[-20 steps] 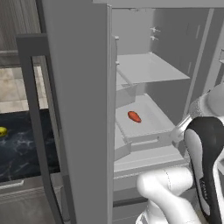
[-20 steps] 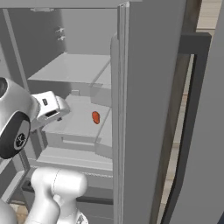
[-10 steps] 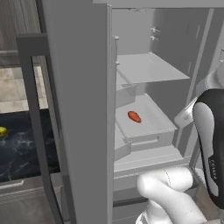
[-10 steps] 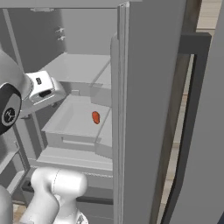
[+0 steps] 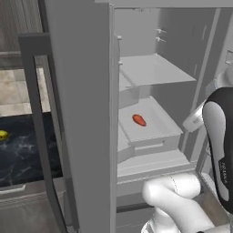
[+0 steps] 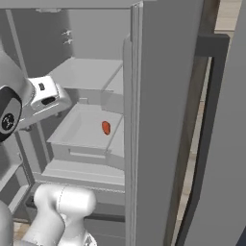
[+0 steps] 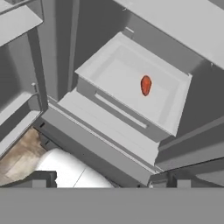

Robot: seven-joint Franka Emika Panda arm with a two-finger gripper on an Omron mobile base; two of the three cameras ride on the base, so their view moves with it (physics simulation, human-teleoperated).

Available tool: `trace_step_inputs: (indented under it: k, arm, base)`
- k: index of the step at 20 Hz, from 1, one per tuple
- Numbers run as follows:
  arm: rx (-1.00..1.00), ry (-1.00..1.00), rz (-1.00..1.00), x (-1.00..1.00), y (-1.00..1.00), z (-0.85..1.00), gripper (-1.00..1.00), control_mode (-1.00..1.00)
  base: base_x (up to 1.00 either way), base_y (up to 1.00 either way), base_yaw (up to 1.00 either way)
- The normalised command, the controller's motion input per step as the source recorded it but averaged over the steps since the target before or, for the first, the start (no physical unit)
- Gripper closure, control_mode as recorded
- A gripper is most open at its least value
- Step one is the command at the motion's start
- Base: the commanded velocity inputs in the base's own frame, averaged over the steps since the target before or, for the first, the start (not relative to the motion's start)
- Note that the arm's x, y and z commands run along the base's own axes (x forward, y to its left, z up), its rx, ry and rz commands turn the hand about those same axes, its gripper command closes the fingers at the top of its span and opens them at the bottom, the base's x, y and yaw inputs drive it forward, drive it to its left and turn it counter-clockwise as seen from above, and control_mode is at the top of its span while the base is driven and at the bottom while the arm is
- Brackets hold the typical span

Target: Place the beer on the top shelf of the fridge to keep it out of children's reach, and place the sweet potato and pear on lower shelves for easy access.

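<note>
**A:** One item looks stowed: the sweet potato (image 5: 139, 120) lies loose in a pulled-out tray on one of the lower shelves (image 5: 150, 161) of the fridge (image 5: 82, 91), apart from its walls.

**B:** And the jaws?

**A:** Wide apart and holding nothing. The gripper (image 6: 45, 98) hangs at the fridge opening, above and in front of that tray, touching nothing.

**B:** What about the pear?

**A:** A small yellow-green thing, probably the pear (image 5: 3, 135), sits on the dark surface (image 5: 22, 154) well off to the left, beyond the open door. I can't pick out the beer, and the top shelf (image 5: 152, 68) looks bare.

**B:** What could go wrong from here?

**A:** I'd judge the door the main hazard. The arm has to swing out and around it, and a careless sweep could clip the door edge or the jutting tray. The tuber could also roll if the tray gets knocked.
</note>
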Motion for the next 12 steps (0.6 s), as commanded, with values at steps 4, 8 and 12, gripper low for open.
trace_step_inputs:
  k: [4, 8, 12]
  arm:
    - [0.00, 0.00, 0.00, 0.00, 0.00, 0.00, -1.00, 1.00]
    - [0.00, 0.00, 0.00, 0.00, 0.00, 0.00, -1.00, 1.00]
    - [0.00, 0.00, 0.00, 0.00, 0.00, 0.00, -1.00, 1.00]
  base:
    - [-0.87, 0.00, 0.05]
    - [-0.97, 0.00, 0.06]
    - [-1.00, 0.08, 0.12]
